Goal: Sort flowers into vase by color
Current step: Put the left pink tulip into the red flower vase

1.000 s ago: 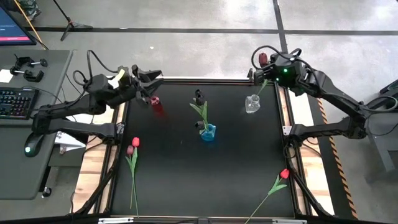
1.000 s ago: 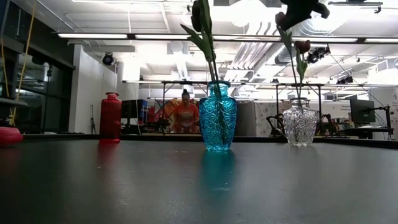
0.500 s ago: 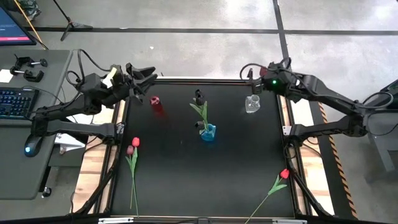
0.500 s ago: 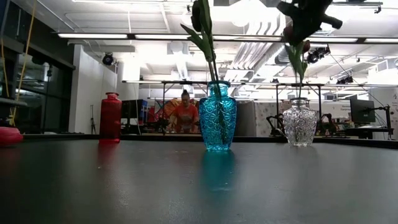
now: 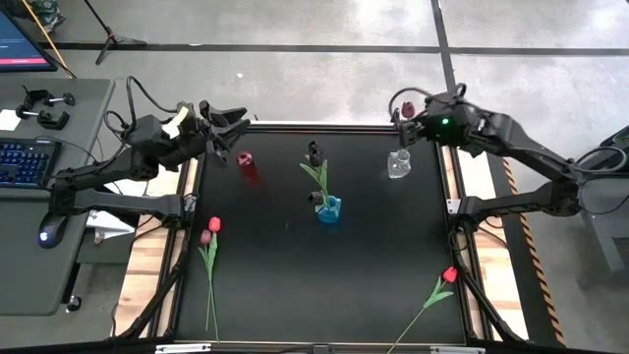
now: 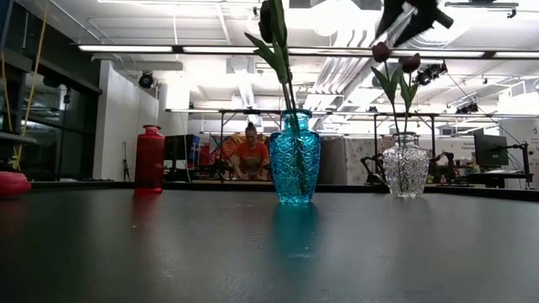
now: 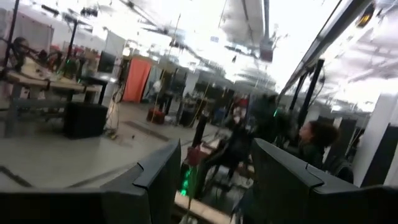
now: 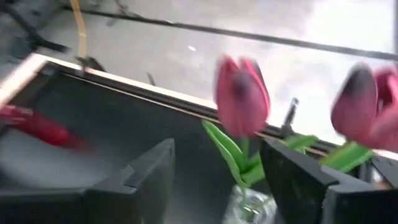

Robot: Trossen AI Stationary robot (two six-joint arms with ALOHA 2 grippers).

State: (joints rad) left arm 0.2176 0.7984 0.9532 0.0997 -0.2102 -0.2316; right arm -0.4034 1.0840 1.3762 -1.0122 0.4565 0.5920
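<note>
I am working in a robotics lab inside a big open industrial hall. From above I see a bare grey concrete floor with dark tape lines and the black table on a frame between the two arms. Beside it stands a grey desk with a keyboard, a mouse and the corner of a monitor. In the low view I look across the table into the hall: long ceiling lights, open ducts, workbenches and more screens. A person in an orange top stands at a bench behind.
</note>
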